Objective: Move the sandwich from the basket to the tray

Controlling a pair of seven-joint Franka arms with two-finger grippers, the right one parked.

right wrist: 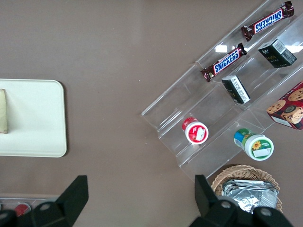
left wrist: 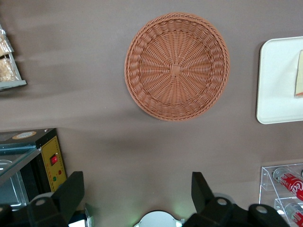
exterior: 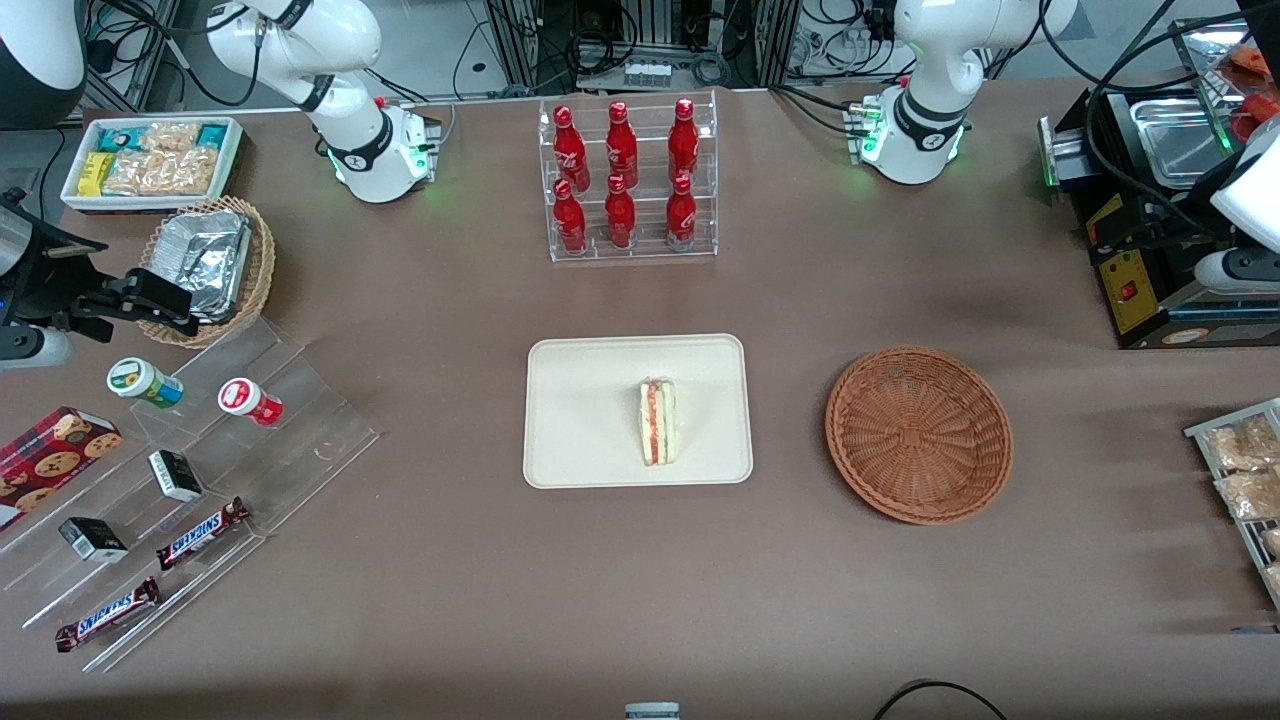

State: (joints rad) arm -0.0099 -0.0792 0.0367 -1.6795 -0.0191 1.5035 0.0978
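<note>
The left arm's gripper hangs high above the brown table, over the bare stretch between the basket and the working arm's base. Its two dark fingers are spread wide apart and nothing is between them. It touches no object.

The basket, round and reddish-brown, sits on the table nearer to the front camera than the gripper. Its woven floor is fully exposed and it holds nothing.

The tray, cream-coloured with rounded corners, lies flat beside the basket, toward the parked arm's end, with a strip of bare table between the two.

The sandwich lies on the tray, in the half nearer the basket. Its layered edge faces up, with the red and green filling visible between the white bread. It is clear of the tray's rim.

A clear rack of red bottles stands farther from the front camera than the tray. A black appliance sits at the working arm's end of the table.
</note>
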